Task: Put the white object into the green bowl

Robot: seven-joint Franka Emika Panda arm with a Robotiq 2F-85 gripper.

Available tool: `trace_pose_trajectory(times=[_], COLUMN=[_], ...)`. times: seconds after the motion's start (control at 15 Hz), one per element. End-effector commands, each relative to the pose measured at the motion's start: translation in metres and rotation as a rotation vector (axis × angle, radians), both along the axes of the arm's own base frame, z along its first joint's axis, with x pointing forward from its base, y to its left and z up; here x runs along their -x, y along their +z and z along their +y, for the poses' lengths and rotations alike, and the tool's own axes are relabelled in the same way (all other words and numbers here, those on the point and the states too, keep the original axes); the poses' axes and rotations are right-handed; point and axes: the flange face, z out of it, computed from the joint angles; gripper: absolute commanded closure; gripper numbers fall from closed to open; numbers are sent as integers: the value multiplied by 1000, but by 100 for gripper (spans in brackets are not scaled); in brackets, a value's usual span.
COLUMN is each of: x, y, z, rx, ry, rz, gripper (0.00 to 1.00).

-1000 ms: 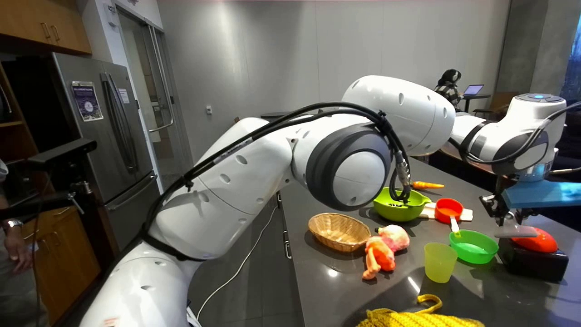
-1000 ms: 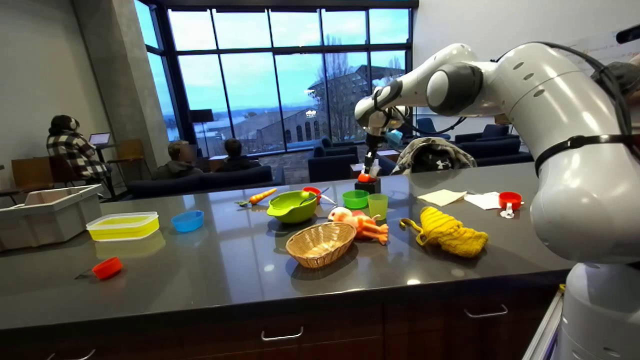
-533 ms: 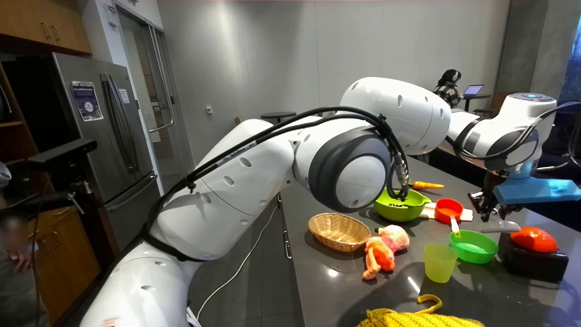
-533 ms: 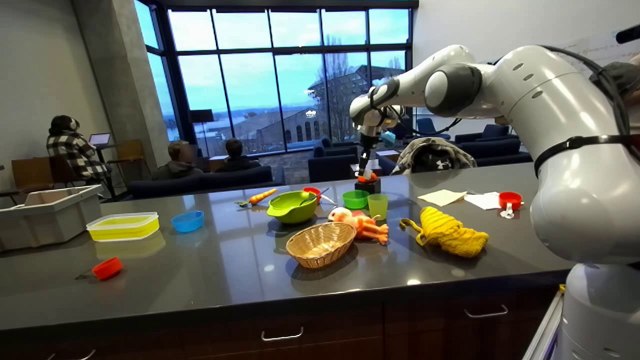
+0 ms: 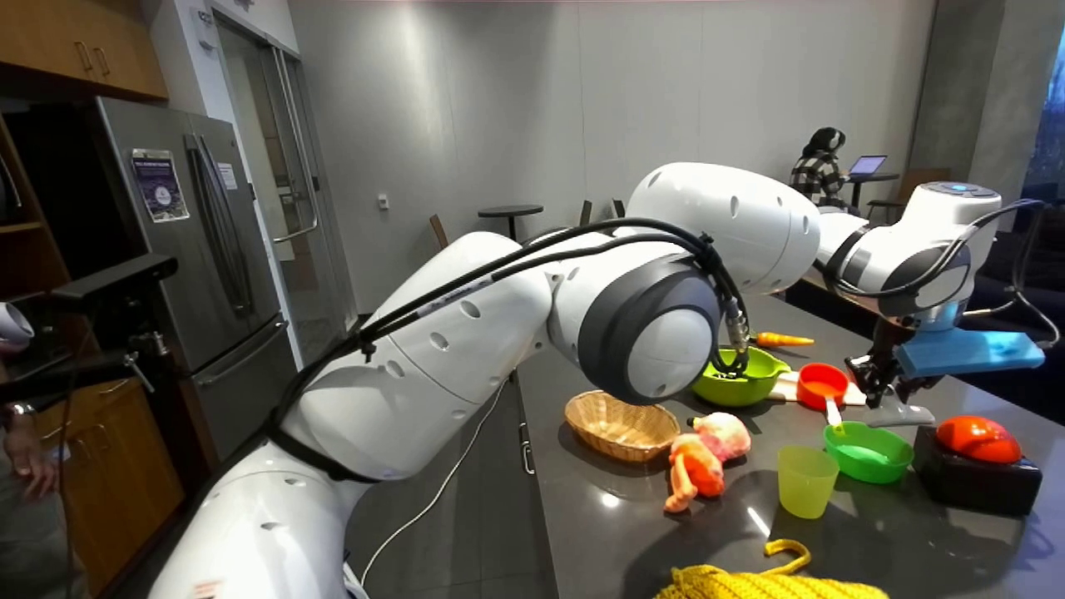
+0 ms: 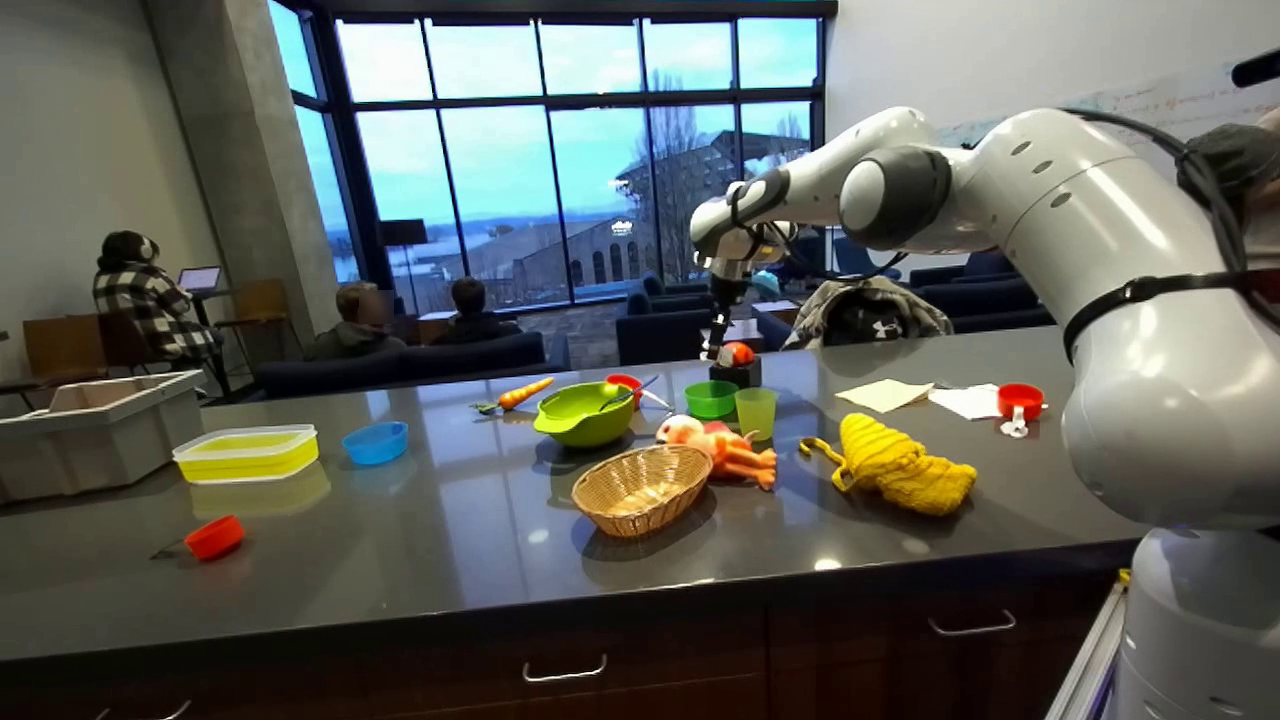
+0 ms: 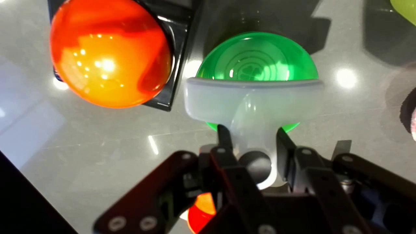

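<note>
The white object (image 7: 253,100) is a translucent whitish scraper-like piece with a wide blade and a round hole in its handle. My gripper (image 7: 253,132) is shut on that handle, a finger on each side. The piece hangs above the counter in an exterior view (image 5: 899,413). Two green bowls show. The small bright green bowl (image 7: 256,55) lies below the blade in the wrist view, partly covered by it. A larger lime-green bowl (image 6: 585,415) with a spout stands farther off, partly behind the arm in an exterior view (image 5: 740,387).
A red dome button (image 5: 978,438) on a black base stands beside the small green bowl. Close by are a yellow cup (image 5: 807,480), a red measuring cup (image 5: 822,384), an orange doll (image 5: 697,466) and a wicker basket (image 5: 624,426). A yellow knitted item (image 6: 900,465) lies nearer the arm's base.
Gripper and white object have travelled leftward in both exterior views, from over the red dome to near the small green bowl. The arm's elbow has sunk a little. The grip stays the same.
</note>
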Motion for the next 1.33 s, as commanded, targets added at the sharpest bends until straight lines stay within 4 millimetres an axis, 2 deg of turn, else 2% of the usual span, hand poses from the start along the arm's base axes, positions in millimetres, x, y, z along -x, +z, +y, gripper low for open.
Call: trace_pose_trajectory(times=[0.0, 0.53, 0.6, 0.67, 0.8, 1.07, 1.27], x=[-10, -15, -15, -15, -15, -15, -16], y=[0, -5, -4, -3, -3, -1, 4], z=[6, 9, 8, 9, 8, 8, 6], rx=[12, 4, 9, 16, 19, 14, 27], ry=[42, 62, 77, 86, 99, 111, 90], rz=[10, 31, 32, 32, 36, 47, 25], gripper=[90, 90, 60, 39, 30, 2, 0])
